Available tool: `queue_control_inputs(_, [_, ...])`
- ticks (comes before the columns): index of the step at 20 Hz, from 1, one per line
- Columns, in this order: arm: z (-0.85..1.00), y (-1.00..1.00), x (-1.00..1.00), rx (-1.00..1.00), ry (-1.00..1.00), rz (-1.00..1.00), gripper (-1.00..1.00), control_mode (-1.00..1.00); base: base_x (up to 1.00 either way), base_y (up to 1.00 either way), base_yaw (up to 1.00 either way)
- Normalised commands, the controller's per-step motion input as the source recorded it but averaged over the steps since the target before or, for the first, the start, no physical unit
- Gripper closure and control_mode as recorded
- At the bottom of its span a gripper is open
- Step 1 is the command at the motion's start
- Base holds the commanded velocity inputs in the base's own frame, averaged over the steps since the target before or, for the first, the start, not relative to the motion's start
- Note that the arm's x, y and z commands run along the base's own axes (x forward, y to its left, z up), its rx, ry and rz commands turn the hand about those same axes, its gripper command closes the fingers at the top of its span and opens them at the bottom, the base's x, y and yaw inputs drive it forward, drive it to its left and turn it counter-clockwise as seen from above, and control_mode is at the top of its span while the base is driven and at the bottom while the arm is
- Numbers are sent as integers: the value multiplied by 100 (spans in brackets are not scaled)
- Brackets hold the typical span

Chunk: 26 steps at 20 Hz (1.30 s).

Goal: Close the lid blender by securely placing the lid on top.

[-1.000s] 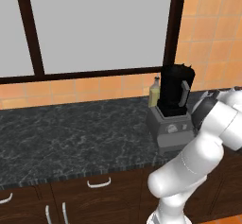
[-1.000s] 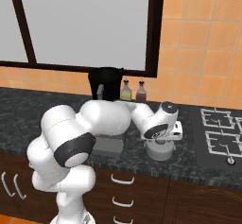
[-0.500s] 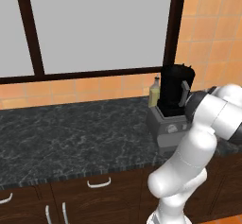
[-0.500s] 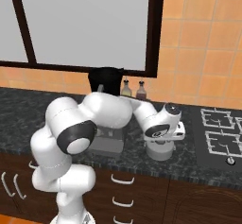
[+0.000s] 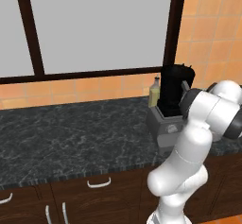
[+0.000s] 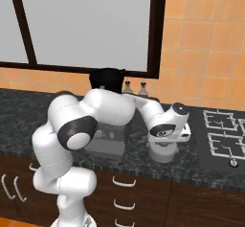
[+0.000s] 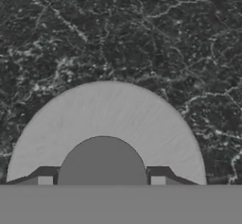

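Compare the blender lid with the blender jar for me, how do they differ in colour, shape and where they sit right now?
The lid is a light grey, flat round disc with a raised centre knob; the blender jar is black, tall and upright. The lid lies low on the dark marbled counter, close beneath the gripper, whose fingertips flank its knob. The jar stands on its boxy grey base, its top open. Both rest on the same counter.

- blender (image 5: 172, 100) on counter (image 5: 71, 138), below window (image 5: 99, 27)
- two bottles (image 6: 135, 88) just right of blender jar, at wall
- lid (image 7: 106, 128) on counter, right of blender
- stove (image 6: 222, 140) at far right
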Motion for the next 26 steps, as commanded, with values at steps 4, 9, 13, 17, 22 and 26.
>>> queue_control_inputs(4, [58, 0, -45, 0, -10, 0, 100, -100, 0, 0, 0])
queue_control_inputs(9, [95, 9, -51, 0, -22, 0, 100, -100, 0, 0, 0])
queue_control_inputs(13, [97, 30, -32, 0, -31, 0, 100, -100, 0, 0, 0])
queue_control_inputs(17, [100, 30, -27, -3, -23, 0, 100, -100, 0, 0, 0])
queue_control_inputs(22, [100, 20, -28, -7, -9, 0, 100, -100, 0, 0, 0])
queue_control_inputs(26, [100, 13, -27, -3, 0, 0, 100, -100, 0, 0, 0])
